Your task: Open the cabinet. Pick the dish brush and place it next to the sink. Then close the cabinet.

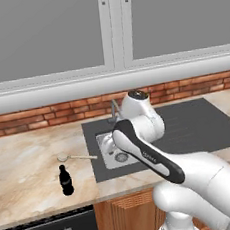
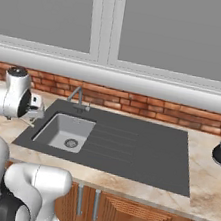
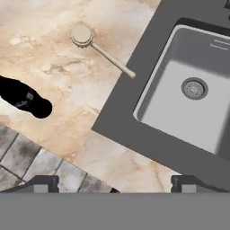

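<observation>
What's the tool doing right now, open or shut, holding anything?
Tool: open, holding nothing; the brush lies on the counter beside the sink.

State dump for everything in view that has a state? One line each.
dish brush: lying flat on the counter, handle tip touching the sink's dark surround, not held
gripper: open, empty, above the counter
black bottle: upright on the counter
sink basin: empty, no water visible
faucet: no water running
</observation>
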